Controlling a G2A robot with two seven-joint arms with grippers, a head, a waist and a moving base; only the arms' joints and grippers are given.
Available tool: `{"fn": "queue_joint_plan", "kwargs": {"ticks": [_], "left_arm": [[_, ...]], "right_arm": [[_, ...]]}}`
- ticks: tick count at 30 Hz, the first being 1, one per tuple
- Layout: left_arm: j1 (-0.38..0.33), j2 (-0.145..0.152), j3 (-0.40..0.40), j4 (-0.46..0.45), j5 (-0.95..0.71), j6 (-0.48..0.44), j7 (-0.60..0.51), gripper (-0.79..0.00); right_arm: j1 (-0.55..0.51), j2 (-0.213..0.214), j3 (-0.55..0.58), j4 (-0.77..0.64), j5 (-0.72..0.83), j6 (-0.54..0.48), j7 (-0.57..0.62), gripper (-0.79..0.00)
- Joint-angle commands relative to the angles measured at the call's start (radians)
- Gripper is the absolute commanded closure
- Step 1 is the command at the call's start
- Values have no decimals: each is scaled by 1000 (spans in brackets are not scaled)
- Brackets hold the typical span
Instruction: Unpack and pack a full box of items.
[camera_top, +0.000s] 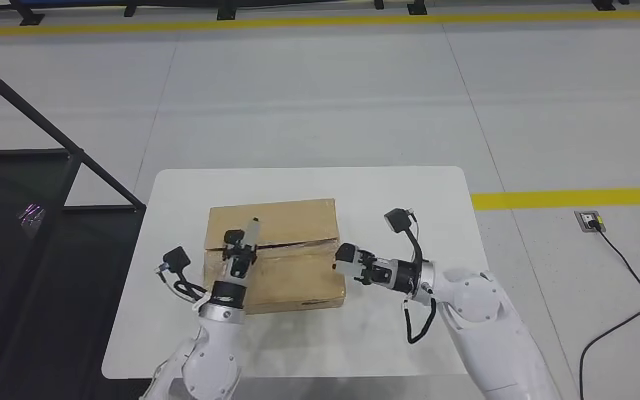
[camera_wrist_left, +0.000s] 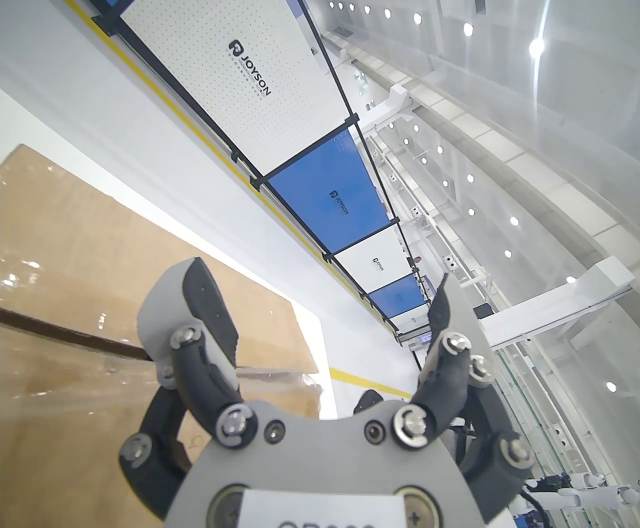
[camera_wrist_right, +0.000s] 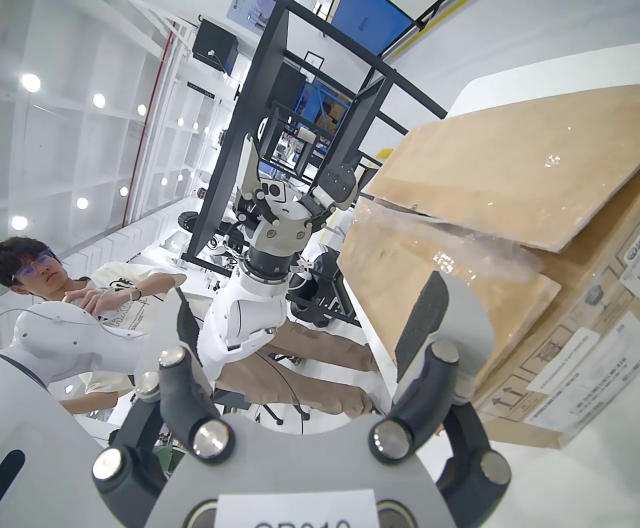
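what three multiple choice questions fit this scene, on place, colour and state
1. Where does the box stand? A on the floor; B on the white table; C on a shelf.
2. What colour is the box? A blue; B white; C brown.
3. How is the left gripper? A open, empty; B shut on a flap; C shut on tape.
Answers: B, the top view shows it on the tabletop; C, it is plain brown cardboard; A, its fingers stand apart with nothing between them.
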Motion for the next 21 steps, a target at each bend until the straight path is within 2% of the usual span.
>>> {"fn": "queue_joint_plan", "kwargs": {"ticks": [1,5,10,12,16,21], "left_arm": [[22,0,-17,-35,-15,-24,-4,-785],[102,7,-104,-138,-102,-71,-61,-785],[222,21,-289,-243,-265,-127,-155,-785],[260,26,-371,-237,-313,-150,-195,-785],[305,37,-507,-149,-378,-176,-309,-785],[311,43,-582,-24,-463,-185,-429,-785]], "right_arm": [[-2,3,0,-4,-4,12,2,-785],[-8,10,-1,-26,-9,0,18,-785],[34,11,-45,-39,-25,37,55,-785],[60,6,-64,-23,-32,72,13,-785],[118,-10,-111,49,38,131,-43,-785],[245,-36,-189,205,137,206,-8,-785]]}}
